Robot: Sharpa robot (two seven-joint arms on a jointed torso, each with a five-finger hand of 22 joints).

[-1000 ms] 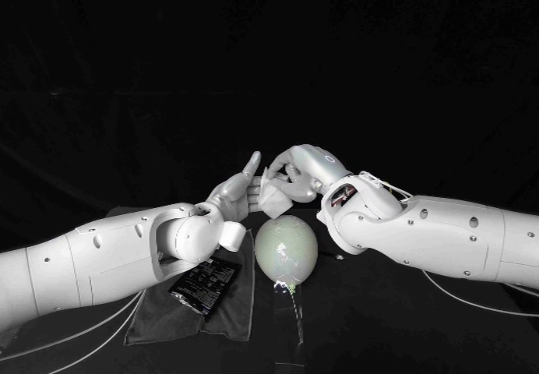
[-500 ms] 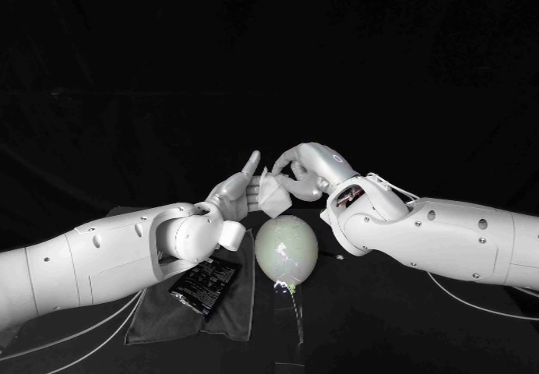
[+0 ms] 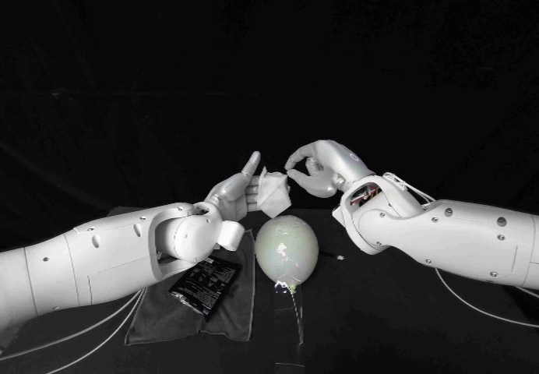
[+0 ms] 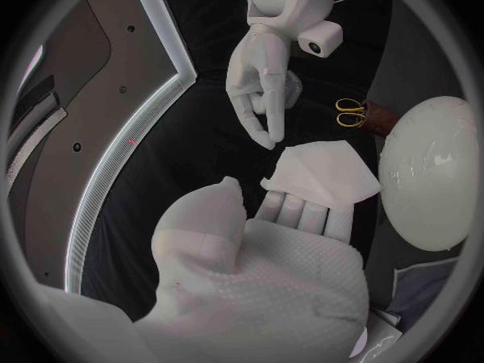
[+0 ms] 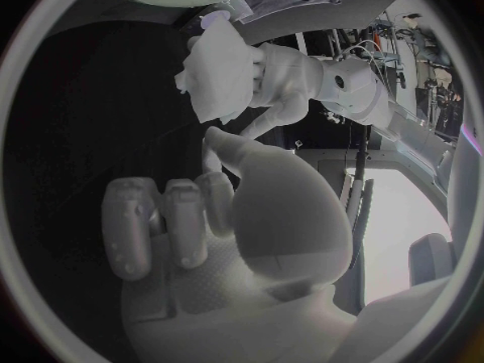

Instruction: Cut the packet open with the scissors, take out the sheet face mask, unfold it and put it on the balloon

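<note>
1. Since the sheet face mask is out of its packet but folded into a small wad, the left hand holds it up in the air close by the top of the balloon. Its fingers are straight against the wad's near side and the thumb points upward, which leaves the far edge free to be caught.
2. Opposite it, the right hand has its fingers curled in with nothing in them. In the left wrist view its fingertips hang just short of the mask's corner, not touching. I judge it has let go of the mask and is drawing away from it.
3. The balloon stands upright on the tabletop between the two arms, and it is bare. Probably it is kept right beneath the work, so the opened mask need only be lowered onto it.
4. The packet lies on a grey cloth by the left forearm, out of the way. The scissors lie near the balloon, untouched — cutting looks finished, and unfolding is the step in hand.
5. Count: one mask, one balloon, one packet, one pair of scissors, one cloth — and two hands, only one of them loaded.
</note>
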